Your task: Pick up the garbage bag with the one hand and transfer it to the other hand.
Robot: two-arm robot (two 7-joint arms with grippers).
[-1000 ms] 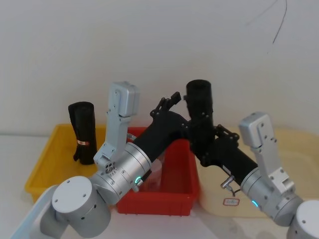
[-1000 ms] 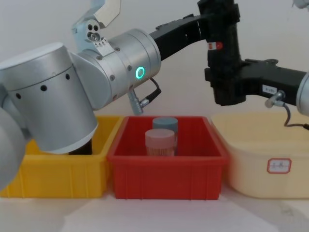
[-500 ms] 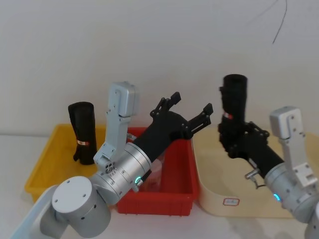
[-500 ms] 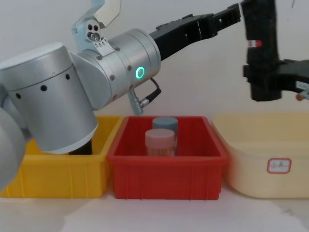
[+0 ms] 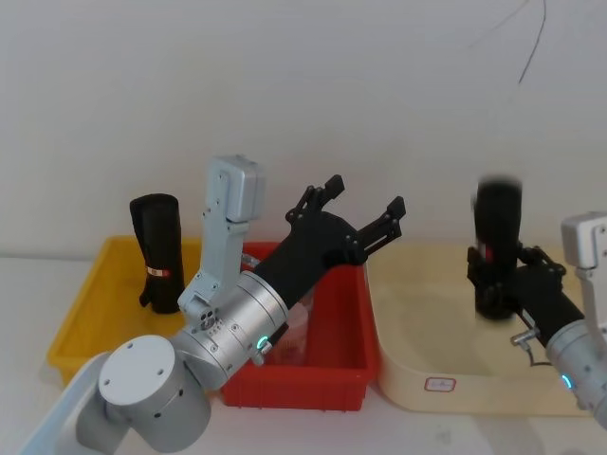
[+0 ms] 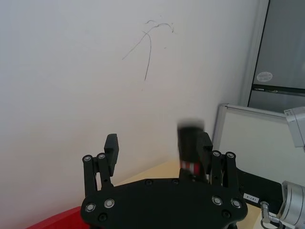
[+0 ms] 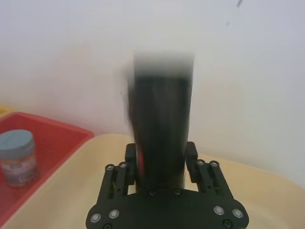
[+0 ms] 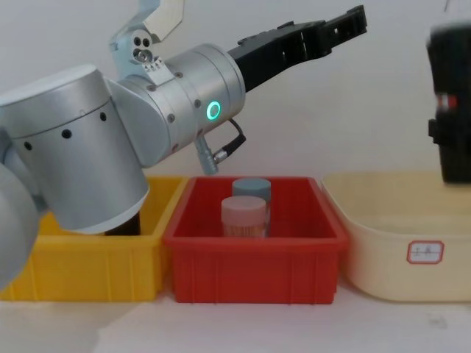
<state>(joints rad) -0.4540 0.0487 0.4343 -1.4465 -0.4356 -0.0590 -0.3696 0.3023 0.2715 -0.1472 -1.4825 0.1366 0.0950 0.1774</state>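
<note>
The garbage bag (image 5: 496, 226), a matte black cylindrical roll, stands upright in the right pincer (image 5: 497, 282), which holds it in the air over the smooth cream plastic tub (image 5: 417, 332). The pincer's black fingers (image 7: 191, 153) press against the lower part of the roll from both sides. The roll hides their inner faces, and its top edge is hard to make out. In the chest view the roll is cut off by the right edge, with a bit of its red label (image 8: 443, 101) showing.

The left pincer (image 5: 365, 194) is raised above the red bin (image 5: 365, 318), well apart from the roll. Its two prongs are spread wide with nothing between them. Its fat silver-grey arm, with a glowing green ring (image 8: 213, 110), looms large in the chest view and covers most of the yellow bin (image 8: 81, 272).

The head view shows a second black roll (image 5: 158, 251) standing in the back of the yellow bin, tilted slightly, with a red band around it.

Inside the red bin a pink-lidded jar (image 8: 244, 215) stands in front of a blue-lidded jar (image 8: 252, 188), which it partly hides. The tub's front wall carries a small sticker (image 8: 425, 252), its print too small to read. The bins and tub sit side by side on a white table (image 8: 221, 327).
</note>
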